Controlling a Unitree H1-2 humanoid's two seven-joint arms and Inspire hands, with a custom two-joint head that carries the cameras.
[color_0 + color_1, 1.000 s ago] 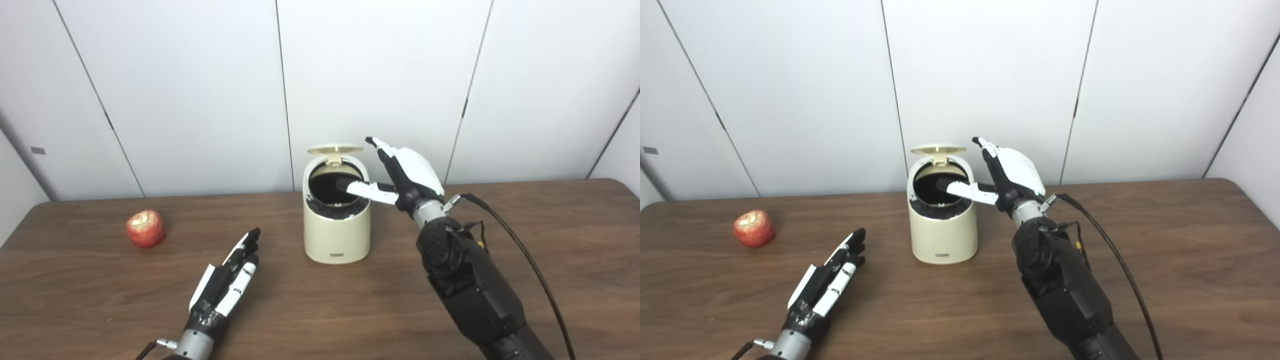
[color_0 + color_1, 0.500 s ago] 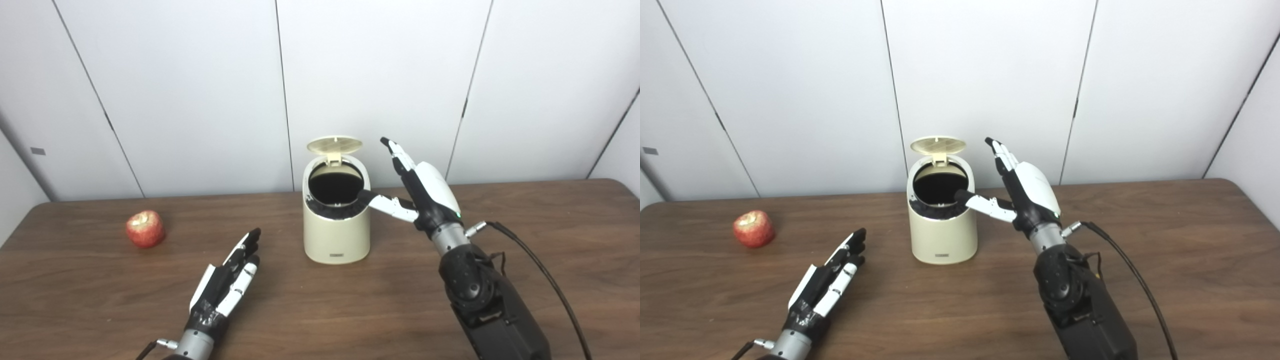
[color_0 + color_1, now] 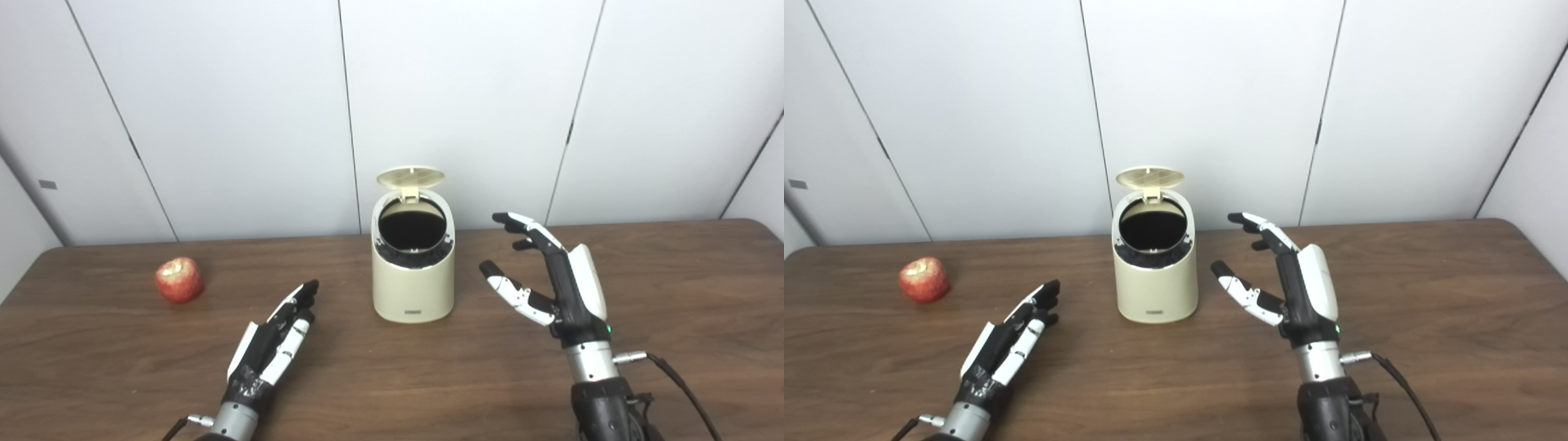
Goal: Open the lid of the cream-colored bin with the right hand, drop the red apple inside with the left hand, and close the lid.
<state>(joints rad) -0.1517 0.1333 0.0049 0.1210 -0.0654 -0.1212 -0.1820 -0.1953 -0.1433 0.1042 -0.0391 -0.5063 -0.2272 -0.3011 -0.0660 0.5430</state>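
- The cream-colored bin (image 3: 413, 278) is standing upright near the middle of the brown worktop (image 3: 392, 380); its lid (image 3: 410, 177) is tipped up at the back edge, leaving the dark round mouth showing; what is lying inside is too dark to tell.
- The red apple (image 3: 178, 280) is sitting on the worktop well to the left of the bin, apart from both hands; a pale patch is showing on its top.
- The right hand (image 3: 560, 288) is hovering to the right of the bin, clear of it and of the lid; its fingers (image 3: 525, 225) are spreading apart and curling slightly toward the bin, the thumb reaching out lower down; it is holding nothing.
- The left hand (image 3: 272, 343) is lying low over the worktop in front and to the left of the bin, between the apple and the bin but touching neither; its fingers are stretching out straight and lying close together, gripping nothing; whether the palm is actually resting on the wood is hard to judge from here.
- A black cable (image 3: 686, 392) is trailing from the right wrist toward the bottom edge.
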